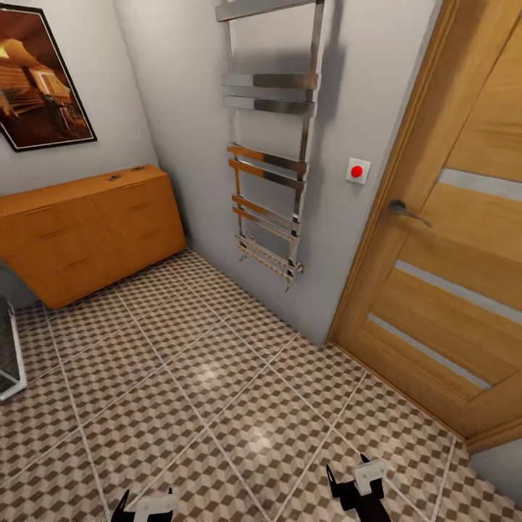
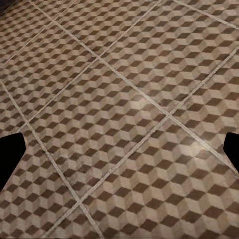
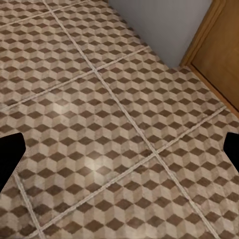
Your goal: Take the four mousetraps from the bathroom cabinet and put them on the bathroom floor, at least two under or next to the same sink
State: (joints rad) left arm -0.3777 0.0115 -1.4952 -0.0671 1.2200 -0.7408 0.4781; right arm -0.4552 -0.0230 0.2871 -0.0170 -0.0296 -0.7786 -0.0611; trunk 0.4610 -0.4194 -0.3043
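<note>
The cabinet [image 1: 87, 228] is a low, wide orange-brown sideboard on the far left against the wall, drawers all shut. On its top near the right end sit two small dark bits, too tiny to identify. The floor [image 1: 239, 406] is cube-pattern tile in brown, beige and white.

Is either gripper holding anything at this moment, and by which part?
Nothing is held: the left gripper and right gripper are open over bare bathroom floor.
</note>
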